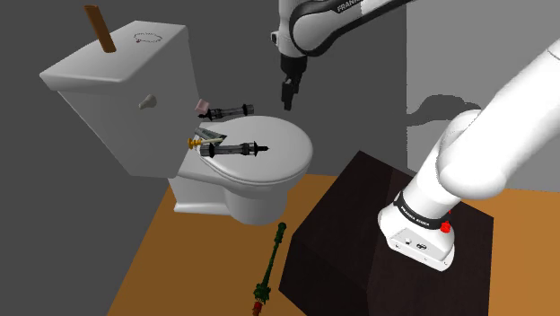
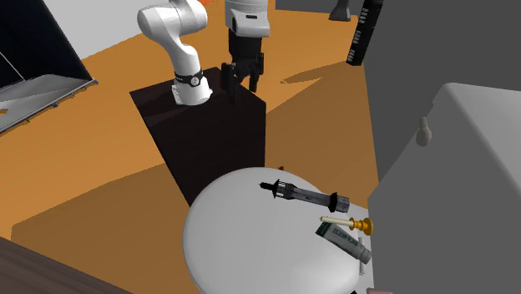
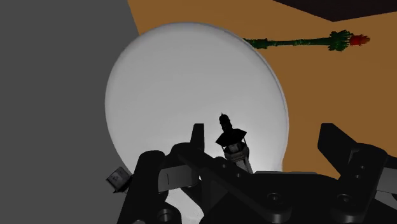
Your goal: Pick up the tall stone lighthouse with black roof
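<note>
Gripper point(image 1: 288, 93): fingers apart, clasping nothing; hangs above the toilet lid point(image 1: 289, 163)
Lighthouse point(image 1: 235, 149): grey, on its side on the lid; between 7 and 8 o'clock from the gripper in the shoulder view; black roof towards 3 o'clock
Neighbours: gold piece point(image 1: 192, 142) and tube point(image 1: 212, 135) just beside its base
Risk: a round body on a smooth lid may roll off under an off-centre pinch; closing near the base may catch the neighbours

White toilet point(image 1: 117, 99), lid down; green stem point(image 1: 270, 265) lying on orange floor point(image 1: 179, 260).
</note>
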### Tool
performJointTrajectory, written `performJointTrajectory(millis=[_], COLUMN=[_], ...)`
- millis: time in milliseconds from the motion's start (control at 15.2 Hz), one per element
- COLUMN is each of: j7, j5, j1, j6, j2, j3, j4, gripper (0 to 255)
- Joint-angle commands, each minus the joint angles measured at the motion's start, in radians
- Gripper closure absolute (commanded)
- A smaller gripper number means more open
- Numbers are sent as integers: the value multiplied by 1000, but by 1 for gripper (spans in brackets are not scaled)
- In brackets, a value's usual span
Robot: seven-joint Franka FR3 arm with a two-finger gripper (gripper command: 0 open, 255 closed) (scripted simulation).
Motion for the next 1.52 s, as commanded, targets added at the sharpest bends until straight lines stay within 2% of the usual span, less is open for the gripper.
performJointTrajectory(millis=[0,726,1452], j7=[-10,-68,-129], j5=[-5,-41,-81], j1=[5,24,55], j6=[55,227,259], j2=[84,506,934], j3=[3,22,41], j4=[29,276,668], gripper=[0,0,0])
